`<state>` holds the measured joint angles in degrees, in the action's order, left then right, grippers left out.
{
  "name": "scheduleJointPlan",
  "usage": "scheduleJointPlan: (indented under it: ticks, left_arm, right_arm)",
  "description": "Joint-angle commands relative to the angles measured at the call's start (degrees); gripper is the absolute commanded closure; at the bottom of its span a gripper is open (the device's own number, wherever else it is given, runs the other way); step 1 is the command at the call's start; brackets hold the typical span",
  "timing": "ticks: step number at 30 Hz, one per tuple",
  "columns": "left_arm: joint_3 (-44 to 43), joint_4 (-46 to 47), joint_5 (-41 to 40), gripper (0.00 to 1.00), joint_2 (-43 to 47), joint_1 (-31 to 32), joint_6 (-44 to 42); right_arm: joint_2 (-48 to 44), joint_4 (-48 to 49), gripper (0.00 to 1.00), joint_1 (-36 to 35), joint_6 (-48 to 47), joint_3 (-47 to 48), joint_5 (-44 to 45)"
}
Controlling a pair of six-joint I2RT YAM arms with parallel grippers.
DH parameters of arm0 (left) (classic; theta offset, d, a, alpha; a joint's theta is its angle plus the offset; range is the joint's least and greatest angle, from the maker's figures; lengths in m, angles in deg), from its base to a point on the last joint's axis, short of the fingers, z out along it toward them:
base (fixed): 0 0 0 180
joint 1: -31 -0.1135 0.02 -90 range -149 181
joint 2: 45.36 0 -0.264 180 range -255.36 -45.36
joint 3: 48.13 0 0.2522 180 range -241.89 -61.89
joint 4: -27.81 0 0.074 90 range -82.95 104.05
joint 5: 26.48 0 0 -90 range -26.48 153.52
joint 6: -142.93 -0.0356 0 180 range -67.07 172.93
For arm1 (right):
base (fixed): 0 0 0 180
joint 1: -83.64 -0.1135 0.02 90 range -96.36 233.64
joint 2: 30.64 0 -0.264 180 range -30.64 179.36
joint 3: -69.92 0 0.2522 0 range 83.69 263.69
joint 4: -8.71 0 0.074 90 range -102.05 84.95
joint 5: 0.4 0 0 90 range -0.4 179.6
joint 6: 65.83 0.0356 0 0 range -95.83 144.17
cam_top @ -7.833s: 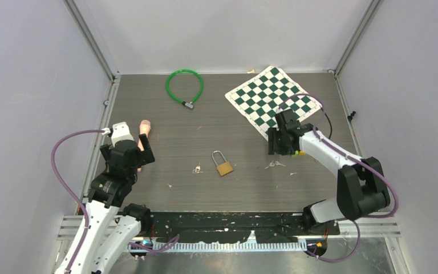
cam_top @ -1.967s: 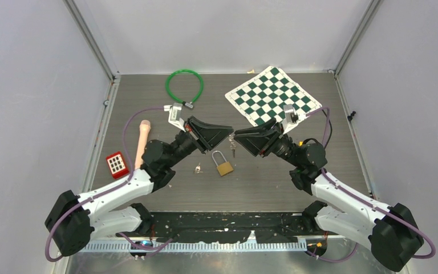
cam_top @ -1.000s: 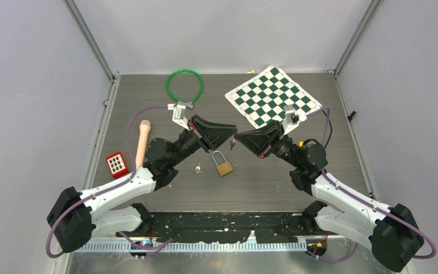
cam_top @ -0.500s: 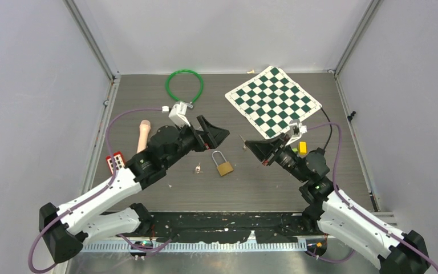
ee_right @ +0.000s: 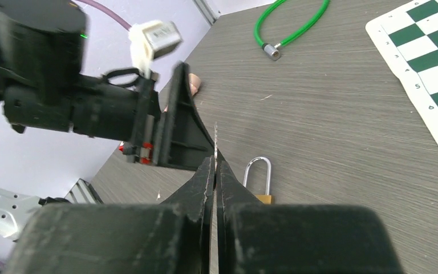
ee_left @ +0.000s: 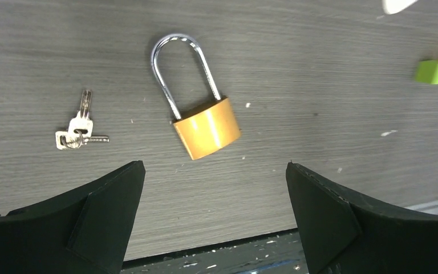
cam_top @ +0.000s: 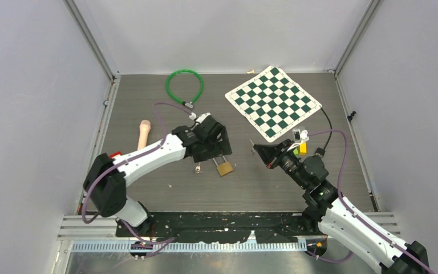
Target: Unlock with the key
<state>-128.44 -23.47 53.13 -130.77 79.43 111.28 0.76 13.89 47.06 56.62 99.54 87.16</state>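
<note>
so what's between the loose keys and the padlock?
Nothing. In the left wrist view, only bare table separates the keys from the padlock.

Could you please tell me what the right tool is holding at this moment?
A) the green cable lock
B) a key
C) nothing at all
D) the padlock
B: in the right wrist view the right tool is shut on a thin key whose blade sticks out past its fingertips, while the padlock lies loose on the table.
</note>
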Motion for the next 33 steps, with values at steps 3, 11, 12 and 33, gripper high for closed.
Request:
scheduleJointPlan:
  ticks: [3, 11, 12, 33]
  left_arm:
    - [-3.6, -2.6, 3.9, 0.00, -9.1, 0.3, 4.6]
    - [-8.1, -1.7, 5.8, 0.00, -18.4, 0.3, 6.4]
    - [-8.9, -2.1, 5.7, 0.01, -19.3, 0.3, 6.6]
    - [-13.9, -9.8, 7.5, 0.23, -29.5, 0.3, 12.9]
  right_arm:
    - [-2.1, -0.6, 0.95, 0.3, -2.2, -0.8, 2.2]
    - [-2.9, -0.7, 0.95, 0.3, -2.4, -1.8, 2.2]
    - [-2.9, -0.8, 0.95, 0.3, -2.4, -1.9, 2.2]
    - [-5.3, -2.1, 0.95, 0.5, -2.1, -3.1, 2.2]
